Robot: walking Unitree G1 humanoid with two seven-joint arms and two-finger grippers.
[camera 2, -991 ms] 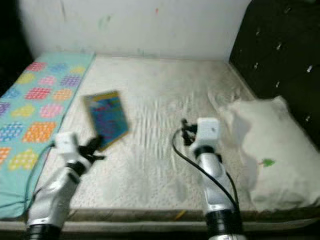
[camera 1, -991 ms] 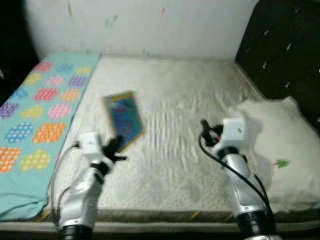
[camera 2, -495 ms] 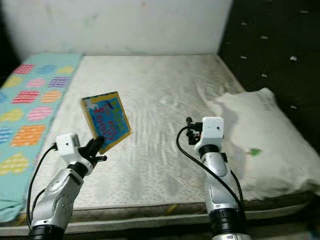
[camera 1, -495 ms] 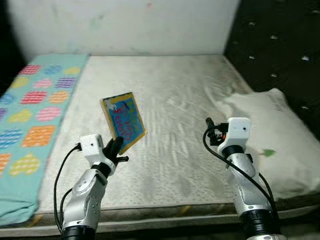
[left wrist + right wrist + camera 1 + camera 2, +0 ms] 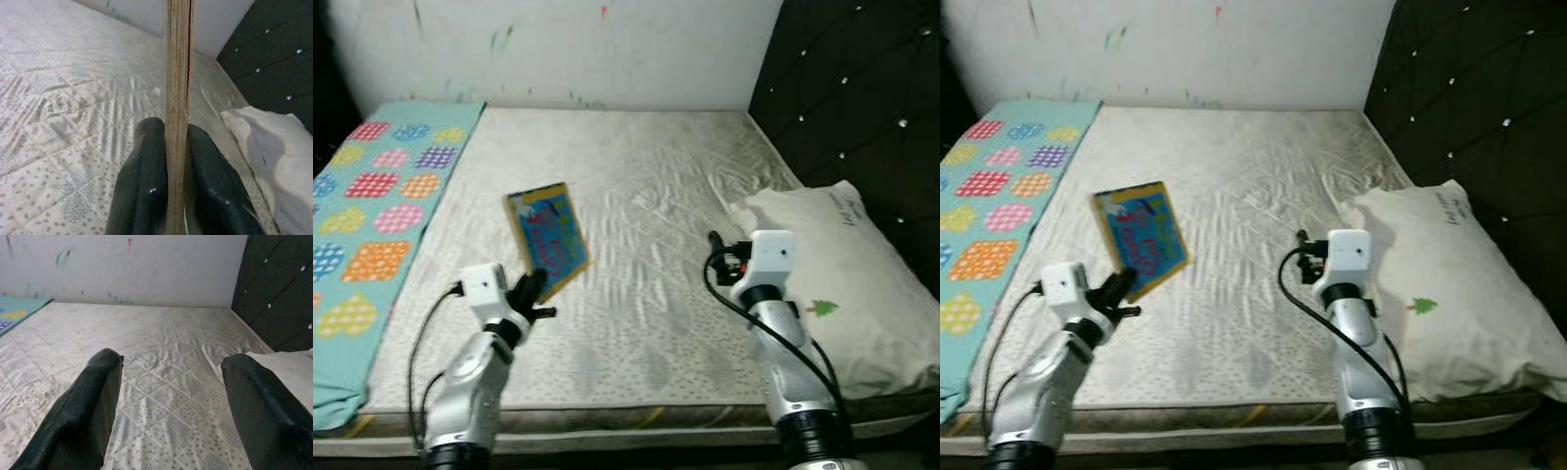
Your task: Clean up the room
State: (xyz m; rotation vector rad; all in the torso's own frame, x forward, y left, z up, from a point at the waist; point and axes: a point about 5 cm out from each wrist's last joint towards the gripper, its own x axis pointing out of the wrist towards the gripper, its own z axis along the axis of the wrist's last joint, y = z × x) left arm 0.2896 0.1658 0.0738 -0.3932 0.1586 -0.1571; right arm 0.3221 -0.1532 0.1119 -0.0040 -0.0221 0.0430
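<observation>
Two grippers over the bed (image 5: pixel 656 186), I note: left gripper (image 5: pixel 530 294) clamps a book (image 5: pixel 548 238) by its edge, right gripper (image 5: pixel 168 406) spread wide beside the pillow (image 5: pixel 842 284).

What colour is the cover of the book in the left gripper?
Blue, with a yellow edge; the book shows best in the left eye view.

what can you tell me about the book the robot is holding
The book is thin and flat, with a mostly blue cover, colourful lettering and a yellow-tan edge. The left end effector is shut on its lower corner, holding it up over the pale quilted mattress, tilted with the cover facing the head camera. In the left wrist view it stands edge-on between the two black fingers, showing layered tan board, like a children's board book. Nothing else touches it.
</observation>
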